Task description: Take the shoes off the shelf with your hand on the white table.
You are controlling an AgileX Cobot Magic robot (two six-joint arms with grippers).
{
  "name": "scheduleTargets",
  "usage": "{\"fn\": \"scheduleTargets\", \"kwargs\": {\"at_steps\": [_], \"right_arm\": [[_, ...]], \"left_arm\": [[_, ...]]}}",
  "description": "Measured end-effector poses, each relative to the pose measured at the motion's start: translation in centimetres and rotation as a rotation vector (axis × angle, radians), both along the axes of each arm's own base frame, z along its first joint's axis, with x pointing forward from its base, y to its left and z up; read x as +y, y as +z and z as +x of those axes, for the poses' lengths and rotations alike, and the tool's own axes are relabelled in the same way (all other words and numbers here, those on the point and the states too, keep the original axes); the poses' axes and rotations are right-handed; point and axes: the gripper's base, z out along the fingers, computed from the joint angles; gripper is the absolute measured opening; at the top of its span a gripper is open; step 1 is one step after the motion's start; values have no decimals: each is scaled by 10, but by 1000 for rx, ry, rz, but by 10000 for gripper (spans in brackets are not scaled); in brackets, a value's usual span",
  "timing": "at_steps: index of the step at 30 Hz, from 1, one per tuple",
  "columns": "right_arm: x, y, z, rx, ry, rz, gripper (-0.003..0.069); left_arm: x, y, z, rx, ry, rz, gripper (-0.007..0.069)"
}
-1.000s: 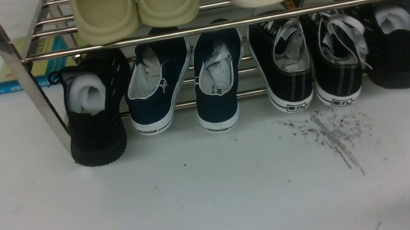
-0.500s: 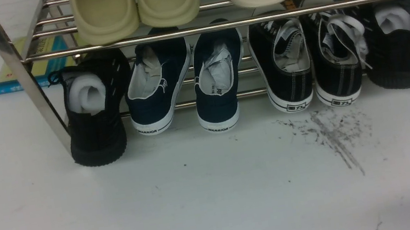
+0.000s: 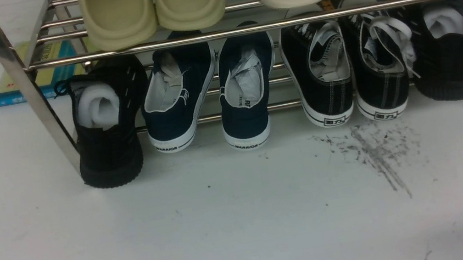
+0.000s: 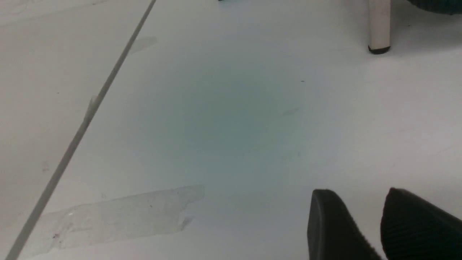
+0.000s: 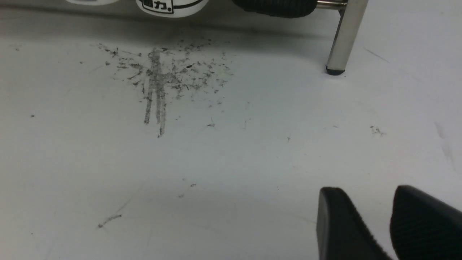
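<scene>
Over the white tabletop (image 5: 223,155), the right hand (image 5: 366,189) hangs with its fingers (image 5: 343,224) a little apart, holding nothing. The left hand (image 4: 359,191) is the same. The shoes (image 3: 333,95) sit on the low bars of the shelf (image 3: 243,29), right of the middle in the front view, heels out. They look light and soft, with firm rubber soles, so the heel seems best to grab. Their toes hide behind the top bars.

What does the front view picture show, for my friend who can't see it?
A shiny metal shelf stands on a white table, its lower tier holding black lace-up sneakers between navy slip-ons and a black knit shoe. Pale slippers sit on top; dark scuff marks lie in front.
</scene>
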Motion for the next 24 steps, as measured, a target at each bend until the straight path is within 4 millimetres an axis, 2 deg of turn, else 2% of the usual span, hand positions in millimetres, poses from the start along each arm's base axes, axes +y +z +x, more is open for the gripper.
{"fn": "scheduleTargets", "kwargs": {"at_steps": [3, 7, 9, 10, 11, 12, 13, 14, 16, 19, 22, 24], "right_arm": [[1, 0, 0, -4, 0, 46, 240], [11, 2, 0, 10, -23, 486, 240], [17, 3, 0, 34, -35, 752, 240], [18, 3, 0, 39, -38, 781, 240], [21, 4, 0, 59, -38, 935, 240], [22, 5, -1, 60, -37, 947, 240], [23, 7, -1, 68, -35, 1036, 240], [24, 7, -1, 68, -34, 1055, 240], [26, 9, -1, 74, -30, 1139, 240], [27, 11, -1, 77, -23, 1201, 240], [27, 12, -1, 71, -8, 1191, 235], [28, 31, -3, 3, 53, 1110, 197]], "left_arm": [[0, 0, 0, 1, 1, 15, 242], [0, 0, 0, -1, 2, -12, 242], [-3, -1, 0, -14, 5, -139, 242], [-3, -1, 0, -15, 4, -150, 242], [-7, -1, 1, -29, 16, -332, 242], [-8, -1, 1, -30, 17, -371, 242], [-11, -1, 1, -36, 34, -548, 242], [-12, -1, 1, -37, 38, -591, 242], [-15, -1, 1, -37, 61, -785, 242], [-17, -1, 1, -37, 77, -885, 242], [-17, -1, 1, -39, 88, -930, 242], [-17, -1, 1, -41, 98, -962, 242]]}}
